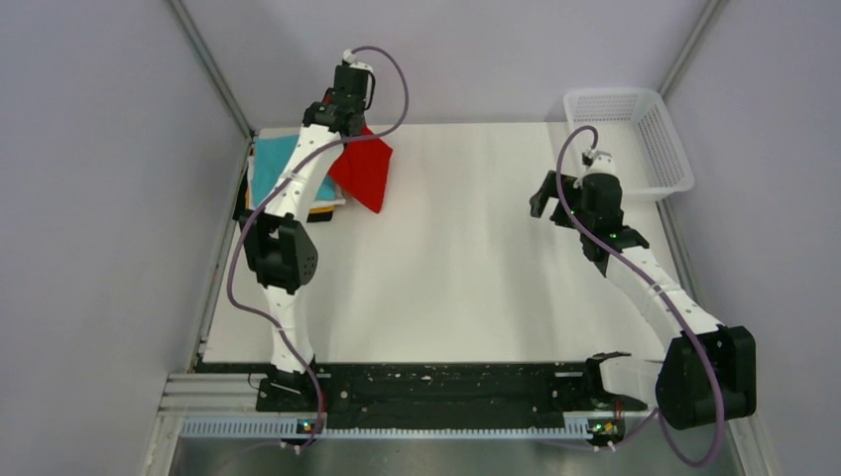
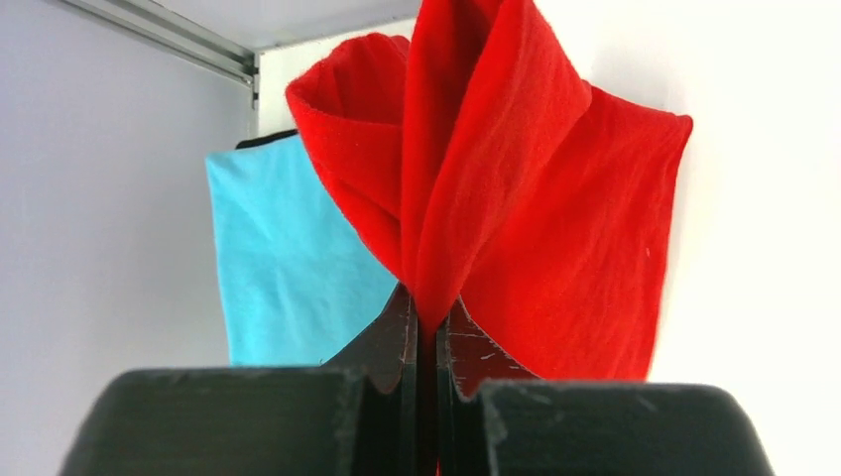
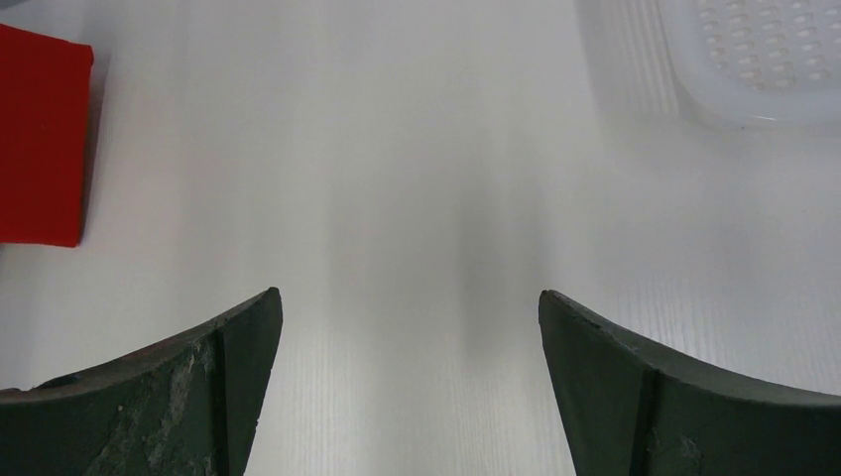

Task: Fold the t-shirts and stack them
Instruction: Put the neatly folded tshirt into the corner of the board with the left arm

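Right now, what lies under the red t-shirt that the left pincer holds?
A folded teal t-shirt, partly covered by the red t-shirt, and the white table. Whatever lies below the teal one is mostly hidden.

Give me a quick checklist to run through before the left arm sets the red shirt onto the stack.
1. Left claw shut on the red t-shirt: ok.
2. Red t-shirt lying flat: not ok, the cloth gathers up into the pinch.
3. Red t-shirt over the stack: not ok, most of it sits to the stack's right.
4. Teal t-shirt on top of the stack lying flat: ok.
5. Right claw open and touching no cloth: ok.
6. Basket out of the way: ok, it is in the far right corner.
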You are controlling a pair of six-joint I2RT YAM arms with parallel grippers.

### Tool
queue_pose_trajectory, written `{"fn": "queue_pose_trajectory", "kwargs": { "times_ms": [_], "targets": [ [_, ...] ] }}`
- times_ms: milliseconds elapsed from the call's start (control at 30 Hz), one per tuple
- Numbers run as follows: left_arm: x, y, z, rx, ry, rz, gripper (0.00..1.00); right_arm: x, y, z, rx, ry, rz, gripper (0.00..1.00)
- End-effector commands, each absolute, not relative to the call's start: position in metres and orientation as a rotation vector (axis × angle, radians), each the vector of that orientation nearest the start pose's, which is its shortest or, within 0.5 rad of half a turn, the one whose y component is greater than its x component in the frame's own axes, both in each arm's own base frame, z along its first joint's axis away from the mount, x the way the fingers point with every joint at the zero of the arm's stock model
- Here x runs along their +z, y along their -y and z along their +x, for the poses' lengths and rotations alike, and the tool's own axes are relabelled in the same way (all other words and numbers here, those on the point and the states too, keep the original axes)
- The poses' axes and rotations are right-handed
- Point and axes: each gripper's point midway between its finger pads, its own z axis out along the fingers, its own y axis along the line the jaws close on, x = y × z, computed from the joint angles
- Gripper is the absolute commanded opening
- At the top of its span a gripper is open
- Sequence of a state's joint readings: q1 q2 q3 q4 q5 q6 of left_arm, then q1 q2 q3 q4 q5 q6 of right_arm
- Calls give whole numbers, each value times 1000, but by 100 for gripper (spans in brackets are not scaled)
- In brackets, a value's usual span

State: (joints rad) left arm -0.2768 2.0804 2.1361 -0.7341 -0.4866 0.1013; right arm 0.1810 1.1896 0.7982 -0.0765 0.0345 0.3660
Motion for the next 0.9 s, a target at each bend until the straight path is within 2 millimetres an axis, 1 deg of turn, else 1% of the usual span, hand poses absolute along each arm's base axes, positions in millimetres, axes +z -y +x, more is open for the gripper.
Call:
{"fn": "queue_pose_trajectory", "kwargs": {
  "times_ms": [0,200,400,467,533,633,700,767,867],
  "targets": [
    [332,47,536,426,-2005,81,0,176,-73,371,271,-2027,204,99],
    [358,39,532,376,-1961,63,0,176,-72,371,263,-2021,207,99],
    [378,25,530,368,-1927,36,0,169,-71,372,257,-2037,218,99],
    [382,21,528,368,-1922,31,0,169,-71,373,257,-2038,220,99],
    [382,15,526,366,-1926,18,0,169,-71,373,257,-2037,221,99],
    [373,0,526,383,-1944,-12,0,168,-70,373,254,-2040,227,99],
    [362,-13,528,400,-1961,-32,0,167,-70,373,247,-2043,229,99],
    [346,-27,534,406,-1989,-44,0,164,-69,374,242,-2052,232,99],
    [312,-48,542,384,-2060,-42,0,160,-69,375,232,-2071,237,99]
  ]
}}
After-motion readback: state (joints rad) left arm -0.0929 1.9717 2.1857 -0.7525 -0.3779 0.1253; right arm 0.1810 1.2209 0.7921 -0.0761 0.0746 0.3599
